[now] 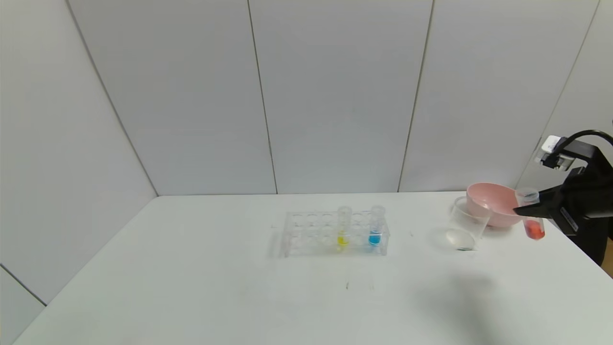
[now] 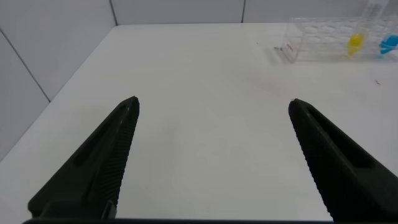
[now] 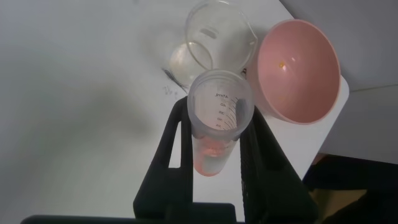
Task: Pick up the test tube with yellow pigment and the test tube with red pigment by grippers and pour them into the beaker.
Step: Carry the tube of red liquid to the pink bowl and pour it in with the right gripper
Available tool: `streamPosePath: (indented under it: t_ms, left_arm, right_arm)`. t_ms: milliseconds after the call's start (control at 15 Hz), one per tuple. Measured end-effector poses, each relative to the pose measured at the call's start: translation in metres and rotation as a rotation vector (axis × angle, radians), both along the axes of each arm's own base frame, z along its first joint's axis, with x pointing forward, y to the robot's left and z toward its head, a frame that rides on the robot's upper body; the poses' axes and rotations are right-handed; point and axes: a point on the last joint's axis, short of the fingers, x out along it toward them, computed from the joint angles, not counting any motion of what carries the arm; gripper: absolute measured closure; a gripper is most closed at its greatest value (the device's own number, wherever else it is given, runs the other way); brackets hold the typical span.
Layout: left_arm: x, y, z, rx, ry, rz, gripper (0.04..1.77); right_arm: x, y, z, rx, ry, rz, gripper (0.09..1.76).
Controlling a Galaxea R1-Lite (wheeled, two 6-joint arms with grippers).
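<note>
Our right gripper [image 1: 527, 209] held the test tube with red pigment [image 1: 531, 215] upright, jaws clamped across its upper wall, just beside the pink bowl [image 1: 491, 203] and a little to the right of the beaker [image 1: 467, 224] on the white table [image 1: 191, 268]. The red liquid sat at the tube's rounded tip, none of it spilled that we could see. From the right wrist camera the tube's open mouth [image 3: 219, 99] stood near the beaker's rim [image 3: 221, 37], not yet over it.

Our left gripper [image 2: 214, 118] hovered with jaws spread wide and empty over bare table, well apart from the clear rack [image 1: 335, 233]. There the test tube with yellow pigment [image 1: 343, 227] stood in its slot near the blue-tipped tube [image 1: 376, 226].

To pour well, we judged, we needed to carry the mouth over the beaker's opening first, then tip slowly away from the bowl, keeping the grip firm so the smooth tube would not slide.
</note>
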Motion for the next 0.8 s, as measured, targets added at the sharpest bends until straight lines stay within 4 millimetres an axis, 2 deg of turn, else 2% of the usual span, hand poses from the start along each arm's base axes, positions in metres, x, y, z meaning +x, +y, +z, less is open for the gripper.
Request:
streamPosePath:
  t_ms: [200, 400, 800]
  left_arm:
    - [0.0, 0.0, 0.0, 0.0, 0.0, 0.0, 0.09]
    - [0.0, 0.0, 0.0, 0.0, 0.0, 0.0, 0.09]
    - [0.0, 0.0, 0.0, 0.0, 0.0, 0.0, 0.09]
  right_arm:
    - [0.017, -0.009, -0.004, -0.069, 0.002, -0.001, 1.35]
    - [0.031, -0.003, -0.006, -0.106, 0.059, -0.011, 1.35]
    - [0.053, 0.007, 0.007, -0.146, 0.121, -0.006, 1.35]
